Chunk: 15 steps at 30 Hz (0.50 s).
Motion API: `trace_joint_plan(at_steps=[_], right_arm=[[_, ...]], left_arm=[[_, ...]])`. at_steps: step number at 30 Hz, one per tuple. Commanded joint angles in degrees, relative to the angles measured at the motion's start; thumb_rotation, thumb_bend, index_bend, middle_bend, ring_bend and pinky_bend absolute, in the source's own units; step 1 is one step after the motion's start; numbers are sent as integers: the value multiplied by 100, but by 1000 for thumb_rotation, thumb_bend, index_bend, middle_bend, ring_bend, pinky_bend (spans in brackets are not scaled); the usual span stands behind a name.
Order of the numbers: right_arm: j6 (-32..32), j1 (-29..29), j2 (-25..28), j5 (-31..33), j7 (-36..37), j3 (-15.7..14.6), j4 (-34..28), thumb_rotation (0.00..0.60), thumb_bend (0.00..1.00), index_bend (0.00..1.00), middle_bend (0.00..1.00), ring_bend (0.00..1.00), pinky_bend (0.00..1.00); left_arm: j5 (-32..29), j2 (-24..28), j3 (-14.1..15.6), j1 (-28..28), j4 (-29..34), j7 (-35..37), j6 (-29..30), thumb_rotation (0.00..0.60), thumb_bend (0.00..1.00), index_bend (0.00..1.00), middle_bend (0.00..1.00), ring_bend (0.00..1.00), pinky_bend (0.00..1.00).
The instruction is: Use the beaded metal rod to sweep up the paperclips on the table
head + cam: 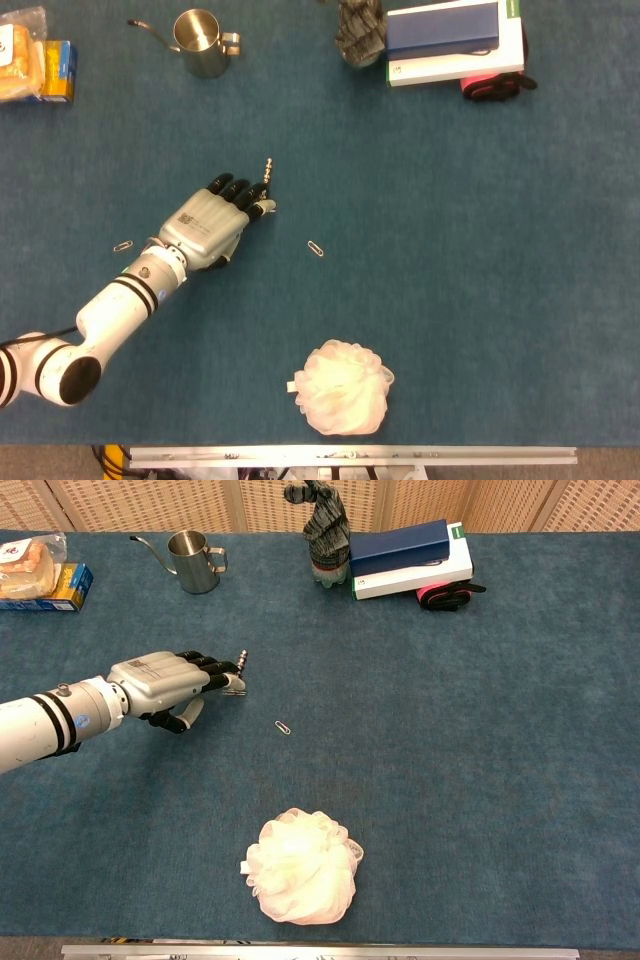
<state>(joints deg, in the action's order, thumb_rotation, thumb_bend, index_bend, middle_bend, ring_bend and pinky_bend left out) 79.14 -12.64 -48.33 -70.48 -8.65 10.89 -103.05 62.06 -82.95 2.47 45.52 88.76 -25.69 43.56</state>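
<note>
Blue cloth covers the table [480, 250], where the left hand [212, 225] works to grasp the beaded metal rod [267, 171] with curled fingertips, its tip poking out beyond them. Judging by this, the sweep is yet to start: the rod must be grasped, then swing toward the nearer paperclip [315, 248], with another paperclip [123, 245] beside the wrist. A white bath pouf [345, 386] sits well apart, nothing blocking
</note>
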Motion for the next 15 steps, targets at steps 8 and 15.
trace_joint_plan(at_steps=[8,15], right_arm=[[-8,-11,-16,-34,-11,23,-17,600,0,118,35,0,62],[-44,-17,-34,-41,-18,20,-10,600,0,118,35,0,62]], left_arm=[[-8,35,87,-20,-6,-127,61,600,803,93,0,0,0],[12,5,171,-73,-147,-301,181,600,802,94,0,0,0]])
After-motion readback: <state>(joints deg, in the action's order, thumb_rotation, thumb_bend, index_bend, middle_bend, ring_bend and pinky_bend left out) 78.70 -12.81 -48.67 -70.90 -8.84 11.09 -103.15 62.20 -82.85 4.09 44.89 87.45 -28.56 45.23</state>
